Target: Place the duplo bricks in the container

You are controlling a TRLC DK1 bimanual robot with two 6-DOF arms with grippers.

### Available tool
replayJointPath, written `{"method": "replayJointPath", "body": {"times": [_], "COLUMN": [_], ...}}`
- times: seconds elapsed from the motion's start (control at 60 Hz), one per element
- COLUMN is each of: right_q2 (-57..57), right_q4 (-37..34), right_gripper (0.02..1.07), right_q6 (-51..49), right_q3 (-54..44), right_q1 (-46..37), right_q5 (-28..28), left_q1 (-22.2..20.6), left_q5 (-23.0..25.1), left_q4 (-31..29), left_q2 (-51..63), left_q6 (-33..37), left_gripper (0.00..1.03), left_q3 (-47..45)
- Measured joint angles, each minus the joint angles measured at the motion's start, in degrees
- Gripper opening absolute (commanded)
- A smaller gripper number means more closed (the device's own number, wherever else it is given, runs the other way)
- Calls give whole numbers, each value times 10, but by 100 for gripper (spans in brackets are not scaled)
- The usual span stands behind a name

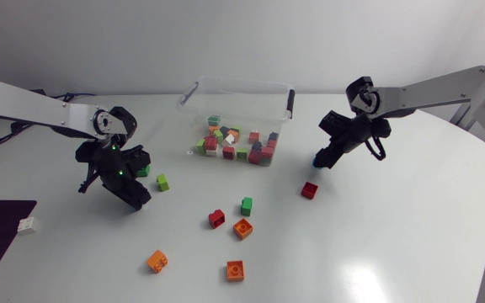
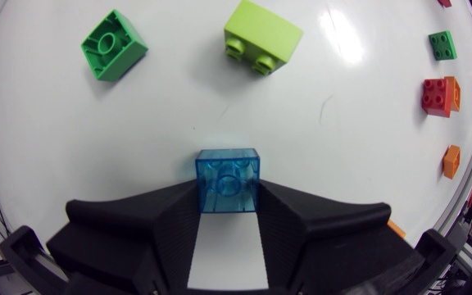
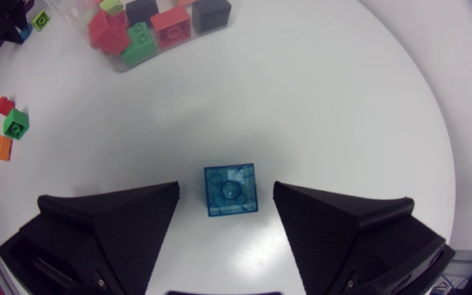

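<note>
Pinching blue brick (image 2: 228, 176) at the very tips of left gripper (image 2: 228, 195), well apart from container (image 1: 242, 82), so liable to slip or twist out on lift; holding right gripper (image 3: 226, 188) spread around second blue brick (image 3: 231, 197), untouched, liable to knock it askew if closing off-centre.

clr plastic container (image 1: 242, 82), glossy see-thru brick (image 2: 228, 168), matt gripper (image 2: 228, 190)
</note>
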Motion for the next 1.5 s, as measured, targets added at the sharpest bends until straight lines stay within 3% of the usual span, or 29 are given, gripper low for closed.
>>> {"method": "replayJointPath", "body": {"times": [0.15, 0.317, 0.617, 0.8, 1.05, 1.4, 1.45, 1.5], "right_q2": [23, 23, -111, -218, -226, -142, -120, -103], "right_q4": [-7, -23, -74, -81, -72, -60, -59, -59], "right_gripper": [35, 32, 32, 32, 32, 33, 43, 62], "right_q6": [-2, -2, 17, 57, 116, 166, 171, 173], "right_q3": [8, 14, 12, 15, 57, 185, 204, 218], "right_q1": [0, 0, 5, 52, 110, 143, 148, 151], "right_q5": [-4, -4, -5, -15, -20, -19, -19, -19], "left_q1": [0, -2, -23, -36, -68, -85, -86, -87], "left_q5": [0, 24, 112, 173, 188, 196, 196, 196], "left_q4": [-10, -36, -68, -67, 6, 16, 16, 16], "left_q2": [-6, -55, -112, -116, -112, 30, 55, 71], "left_q6": [9, 13, 10, -17, -66, -97, -98, -101], "left_gripper": [29, 29, 30, 30, 32, 36, 43, 59], "left_q3": [3, 20, 106, 177, 263, 457, 477, 489]}}
